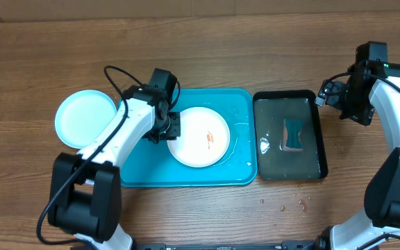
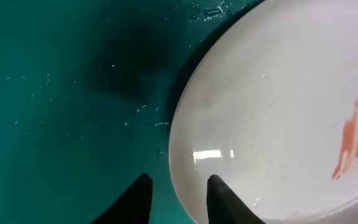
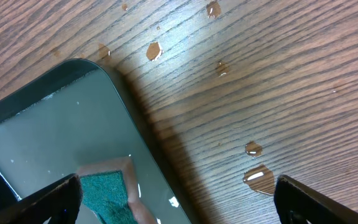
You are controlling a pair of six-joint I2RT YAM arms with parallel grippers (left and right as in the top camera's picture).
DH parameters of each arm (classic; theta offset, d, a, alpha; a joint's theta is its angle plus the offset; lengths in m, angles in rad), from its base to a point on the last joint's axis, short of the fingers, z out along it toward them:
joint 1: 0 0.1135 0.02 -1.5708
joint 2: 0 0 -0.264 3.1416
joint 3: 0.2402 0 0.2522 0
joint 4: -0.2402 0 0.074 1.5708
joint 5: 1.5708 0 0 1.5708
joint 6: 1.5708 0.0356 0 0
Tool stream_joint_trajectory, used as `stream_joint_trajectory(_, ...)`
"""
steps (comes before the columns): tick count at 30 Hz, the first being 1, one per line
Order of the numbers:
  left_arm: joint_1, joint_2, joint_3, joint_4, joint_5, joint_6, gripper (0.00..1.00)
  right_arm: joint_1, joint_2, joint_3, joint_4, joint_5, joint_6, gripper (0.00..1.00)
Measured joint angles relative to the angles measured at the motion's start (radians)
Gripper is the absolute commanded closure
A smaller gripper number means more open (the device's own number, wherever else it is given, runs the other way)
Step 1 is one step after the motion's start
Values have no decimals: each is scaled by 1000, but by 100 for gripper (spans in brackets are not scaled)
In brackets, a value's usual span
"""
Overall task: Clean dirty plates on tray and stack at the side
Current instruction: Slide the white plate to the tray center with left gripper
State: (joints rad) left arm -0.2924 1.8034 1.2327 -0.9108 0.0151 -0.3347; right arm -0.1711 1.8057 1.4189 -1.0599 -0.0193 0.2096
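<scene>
A white plate [image 1: 198, 137] [image 2: 278, 93] with a reddish-orange smear [image 2: 353, 140] lies in the turquoise tray [image 1: 137, 173] [image 2: 55, 93]. My left gripper [image 1: 172, 128] [image 2: 179, 183] hangs at the plate's left rim. Its jaws stand slightly apart, one fingertip [image 2: 219, 193] over the plate and the other over the tray floor. A clean-looking light blue plate [image 1: 84, 117] rests on the table left of the tray. My right gripper [image 1: 328, 96] [image 3: 179, 190] is wide open and holds nothing, above the far right corner of the black tray [image 1: 323, 149] [image 3: 123, 106].
The black tray holds shallow water and a green sponge [image 1: 294, 133] [image 3: 104, 193]. Water drops [image 1: 290, 203] [image 3: 258, 176] lie on the wooden table around it. Wet specks dot the turquoise tray's floor.
</scene>
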Motion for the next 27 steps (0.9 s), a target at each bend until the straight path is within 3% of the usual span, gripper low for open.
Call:
stream_joint_trajectory(4, 0, 28, 0, 1, -2, -3, 77, 0, 0, 0, 0, 0, 0, 0)
stream_joint_trajectory(8, 0, 33, -1, 6, -2, -3, 73, 0, 0, 0, 0, 0, 0, 0)
stream_joint_trajectory(27, 0, 33, -50, 79, -5, -3, 82, 0, 0, 0, 38, -45, 0, 0)
